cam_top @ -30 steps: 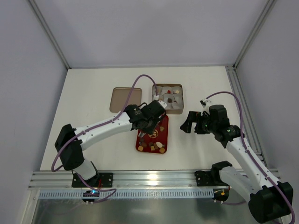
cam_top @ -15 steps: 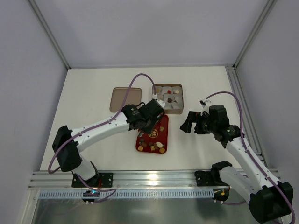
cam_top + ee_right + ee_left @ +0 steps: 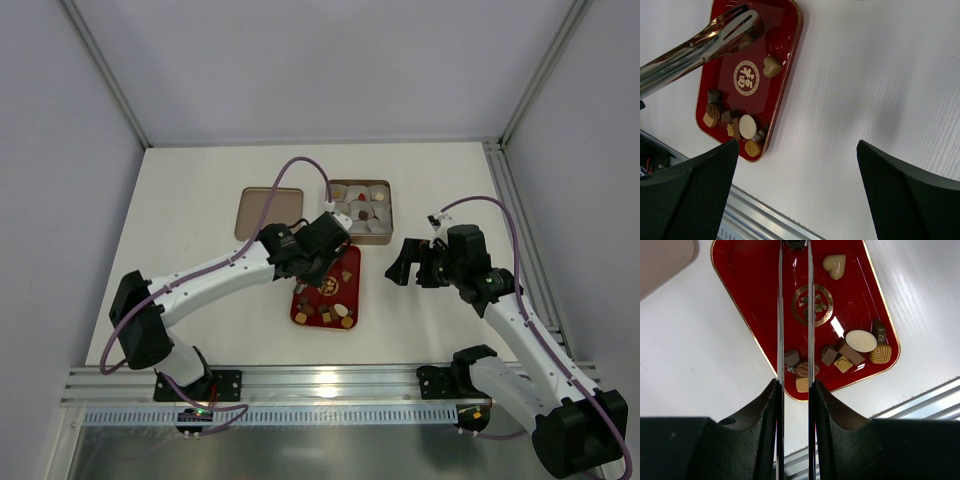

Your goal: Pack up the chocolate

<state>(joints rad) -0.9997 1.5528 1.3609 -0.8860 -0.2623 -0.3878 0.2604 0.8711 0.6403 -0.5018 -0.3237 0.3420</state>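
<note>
The chocolate (image 3: pixel 326 312) lies as several small pieces at the near end of a red tray (image 3: pixel 357 290). A cream oval (image 3: pixel 861 340) and a cream heart (image 3: pixel 834 265) stand out among the brown and tan pieces. My left gripper (image 3: pixel 795 385) is shut on metal tongs (image 3: pixel 780 315) and hovers over the tray's far end (image 3: pixel 318 243). The tong tips (image 3: pixel 742 20) sit close together above the tray (image 3: pixel 767 95), with something dark between them that I cannot make out. My right gripper (image 3: pixel 797 150) is open over bare table, right of the tray (image 3: pixel 403 262).
A tin box (image 3: pixel 388 212) lined with white paper cups, a few with pieces in them, stands just beyond the tray. Its lid (image 3: pixel 268 213) lies to the left of it. The aluminium rail (image 3: pixel 320 385) runs along the near edge.
The left arm has shifted slightly, its elbow swinging left and the tongs edging toward the tray's far end. The right arm has not moved.
</note>
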